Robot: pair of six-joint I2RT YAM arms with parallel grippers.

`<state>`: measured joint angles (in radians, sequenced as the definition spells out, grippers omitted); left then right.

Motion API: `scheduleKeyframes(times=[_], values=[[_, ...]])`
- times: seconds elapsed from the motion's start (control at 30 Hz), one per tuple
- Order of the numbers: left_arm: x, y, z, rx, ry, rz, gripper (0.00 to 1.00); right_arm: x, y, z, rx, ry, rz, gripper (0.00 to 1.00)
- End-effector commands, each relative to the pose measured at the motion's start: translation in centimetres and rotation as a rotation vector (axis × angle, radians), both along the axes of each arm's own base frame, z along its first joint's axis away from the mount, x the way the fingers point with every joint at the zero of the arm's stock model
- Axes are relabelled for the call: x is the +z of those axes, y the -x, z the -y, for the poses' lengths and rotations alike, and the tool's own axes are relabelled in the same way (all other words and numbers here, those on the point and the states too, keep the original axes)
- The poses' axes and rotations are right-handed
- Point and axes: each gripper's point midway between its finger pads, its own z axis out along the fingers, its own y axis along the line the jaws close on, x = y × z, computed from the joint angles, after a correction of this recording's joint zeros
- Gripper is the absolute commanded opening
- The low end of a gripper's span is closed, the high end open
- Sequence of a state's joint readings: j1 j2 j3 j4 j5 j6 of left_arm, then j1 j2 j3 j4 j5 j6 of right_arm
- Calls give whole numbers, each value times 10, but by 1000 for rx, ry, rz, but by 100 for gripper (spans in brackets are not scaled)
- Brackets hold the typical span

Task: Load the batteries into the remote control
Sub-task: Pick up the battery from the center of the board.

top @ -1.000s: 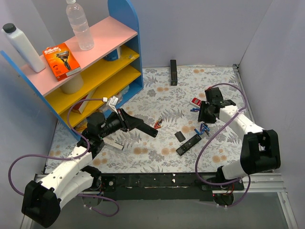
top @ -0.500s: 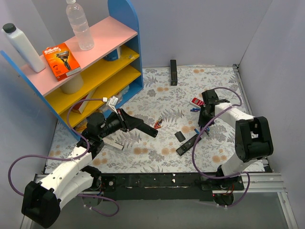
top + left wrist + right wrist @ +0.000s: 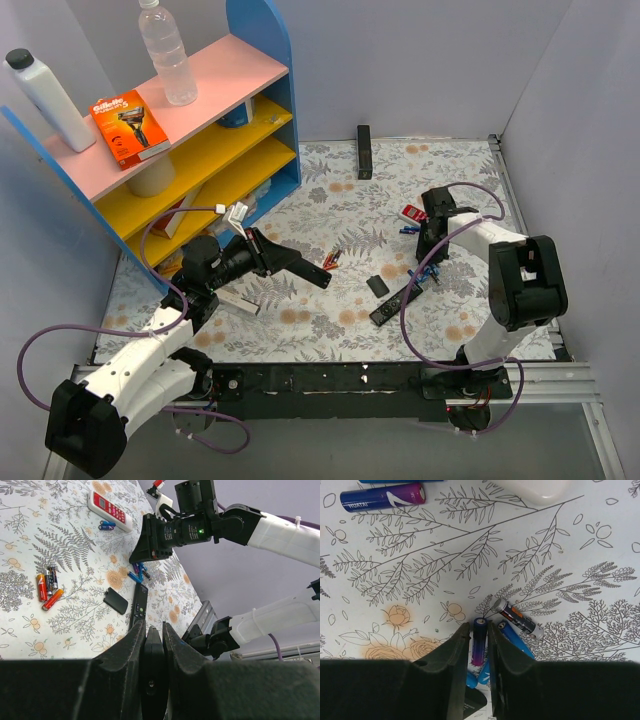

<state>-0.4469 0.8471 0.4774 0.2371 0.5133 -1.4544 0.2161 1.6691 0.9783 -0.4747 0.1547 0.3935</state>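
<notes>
One slim blue cylindrical battery lies between the still-closing right jaws; left jaws closed.

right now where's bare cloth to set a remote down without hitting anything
Bare cloth lies between the shelf and the red-and-white remote, and along the front edge near the black remote. Crowded: around the blue batteries at the right gripper.

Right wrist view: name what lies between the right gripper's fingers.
A slim blue battery lies between the fingers, close against both, seen in the right wrist view.
</notes>
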Motion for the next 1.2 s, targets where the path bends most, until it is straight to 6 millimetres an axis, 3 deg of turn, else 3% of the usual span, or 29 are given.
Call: scheduleKeyframes(times=[0.0,0.2,0.33,0.5,0.6,0.73,0.77,0.8,0.83,0.93,1.03,1.17], values=[[9,4,1,-18,7,31,0,-4,-11,0,1,5,14,28],[9,3,2,-18,12,20,0,-1,-12,-3,49,-6,26,12],[12,2,3,-17,27,12,0,21,-19,-14,116,-47,97,4],[15,0,7,-32,59,-9,0,73,-26,-37,260,-110,276,1],[20,-1,10,-43,83,-20,0,117,-22,-68,383,-168,423,1],[27,-3,14,-60,99,-21,0,174,2,-117,621,-270,622,1],[30,-3,14,-63,104,-20,0,195,9,-125,669,-291,700,1],[32,-3,15,-66,107,-19,0,205,16,-131,710,-307,734,1],[35,-4,16,-68,112,-15,0,216,29,-147,784,-345,766,1],[42,-5,18,-79,124,-13,0,257,59,-167,915,-409,908,1],[48,-5,20,-90,138,-17,0,280,85,-186,1023,-477,984,1],[55,-3,24,-115,166,-21,0,294,112,-205,1127,-546,1026,1]])
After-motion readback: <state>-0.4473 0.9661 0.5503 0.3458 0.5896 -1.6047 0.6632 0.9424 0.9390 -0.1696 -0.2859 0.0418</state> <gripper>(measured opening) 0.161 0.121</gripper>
